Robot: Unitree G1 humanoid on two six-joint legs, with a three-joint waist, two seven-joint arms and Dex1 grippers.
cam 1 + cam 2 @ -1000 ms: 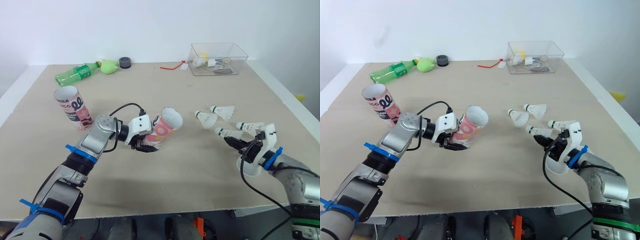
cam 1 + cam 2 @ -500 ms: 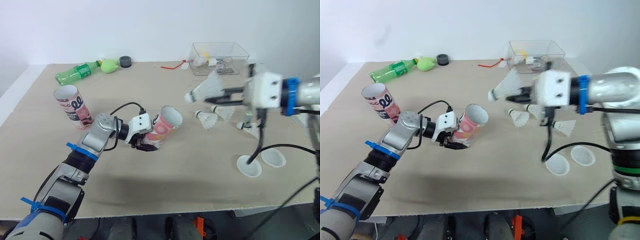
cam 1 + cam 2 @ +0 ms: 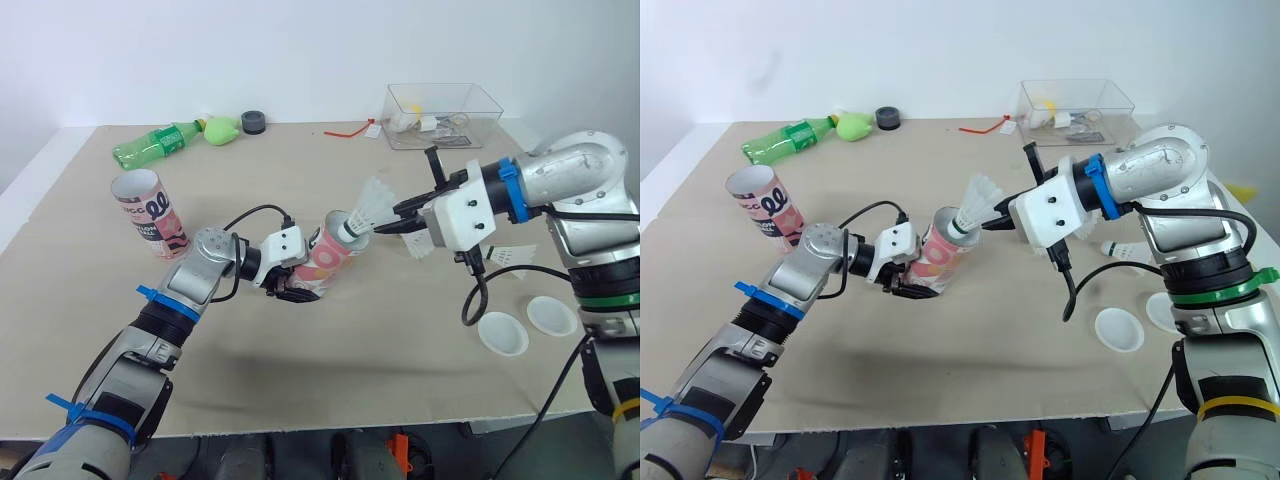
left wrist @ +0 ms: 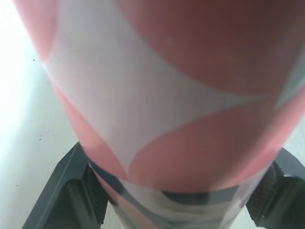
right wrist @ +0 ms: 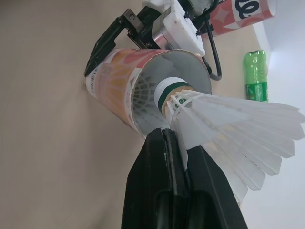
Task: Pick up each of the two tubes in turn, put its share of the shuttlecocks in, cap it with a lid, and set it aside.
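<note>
Tube (image 3: 325, 255), pink and white, is held tilted over the middle of the table (image 3: 300, 400). The two fingers of the left gripper (image 3: 296, 292) clamp it low on its body, and its open mouth faces up and to the right. The right gripper (image 3: 388, 225) pinches a shuttlecock (image 3: 366, 207) by the edge of its feather skirt, with the cork end at the mouth of the held tube. A second tube (image 3: 147, 213) stands well off to the left. Two white lids (image 3: 502, 333) lie on the table to the right, and another shuttlecock (image 3: 510, 256) lies just beyond them.
</note>
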